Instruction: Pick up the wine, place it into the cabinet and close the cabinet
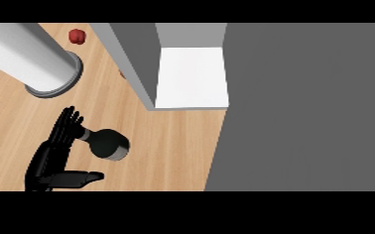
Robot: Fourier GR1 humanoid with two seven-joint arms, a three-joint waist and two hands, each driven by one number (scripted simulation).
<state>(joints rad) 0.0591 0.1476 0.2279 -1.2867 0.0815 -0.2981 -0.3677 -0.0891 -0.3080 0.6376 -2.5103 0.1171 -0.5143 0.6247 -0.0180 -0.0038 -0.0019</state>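
One open hand (55, 151) beside labelled dark wine bottle (108, 144), fingers straight.

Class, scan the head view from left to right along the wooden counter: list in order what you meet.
White cylinder → left robot hand → red object → dark wine bottle → open cabinet's white shelf → its grey door.

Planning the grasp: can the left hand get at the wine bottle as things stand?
Probably yes: the left hand is open right beside the wine bottle, its fingers near the neck, with only bare counter around.
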